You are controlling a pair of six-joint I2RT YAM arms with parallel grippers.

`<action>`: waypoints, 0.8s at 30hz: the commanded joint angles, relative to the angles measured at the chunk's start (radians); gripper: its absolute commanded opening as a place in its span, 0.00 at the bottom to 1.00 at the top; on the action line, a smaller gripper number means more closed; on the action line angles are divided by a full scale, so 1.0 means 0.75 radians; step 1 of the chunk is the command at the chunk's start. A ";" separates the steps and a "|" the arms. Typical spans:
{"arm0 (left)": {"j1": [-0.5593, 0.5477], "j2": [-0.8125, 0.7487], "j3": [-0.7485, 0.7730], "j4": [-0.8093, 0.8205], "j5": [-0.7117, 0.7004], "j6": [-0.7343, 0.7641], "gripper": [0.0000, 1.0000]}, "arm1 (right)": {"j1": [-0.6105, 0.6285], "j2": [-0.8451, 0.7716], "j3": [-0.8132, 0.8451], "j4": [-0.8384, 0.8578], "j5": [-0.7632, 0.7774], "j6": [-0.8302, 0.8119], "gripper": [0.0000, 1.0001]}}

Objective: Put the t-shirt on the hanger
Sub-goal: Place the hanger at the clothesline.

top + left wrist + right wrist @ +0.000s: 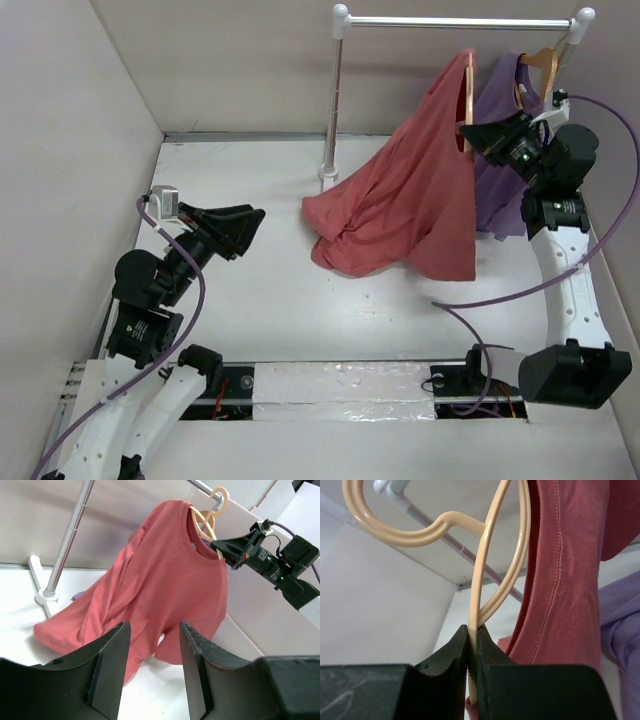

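Note:
The coral-red t-shirt (410,200) hangs by its collar from the pale tan hanger (467,100), and its lower part lies bunched on the white table. My right gripper (472,135) is shut on the hanger's thin arm (485,555), close beside the shirt's collar (560,580). The hanger's hook is up near the rail; I cannot tell if it rests on it. My left gripper (255,225) is open and empty, high over the table left of the shirt and apart from it. In its wrist view the gripper (152,630) faces the shirt (165,575) and the hanger (205,522).
A clothes rack stands at the back, with a white post (335,100) and a top rail (460,20). A lilac-purple t-shirt (500,150) hangs on a second hanger (542,60), right behind the red one. Pale walls close in the left and back sides.

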 commanded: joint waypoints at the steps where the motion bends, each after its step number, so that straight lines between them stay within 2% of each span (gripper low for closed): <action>1: 0.003 -0.002 0.055 0.031 0.014 0.031 0.41 | -0.066 0.042 0.156 0.290 -0.035 0.090 0.00; 6: 0.003 -0.006 0.047 -0.001 0.003 0.051 0.47 | -0.113 0.171 0.272 0.331 -0.049 0.115 0.00; 17: 0.003 0.013 -0.002 -0.014 -0.011 0.059 0.48 | -0.207 0.386 0.373 0.531 -0.150 0.254 0.00; 24: 0.003 0.033 -0.006 -0.026 -0.025 0.069 0.48 | -0.238 0.505 0.499 0.549 -0.164 0.293 0.00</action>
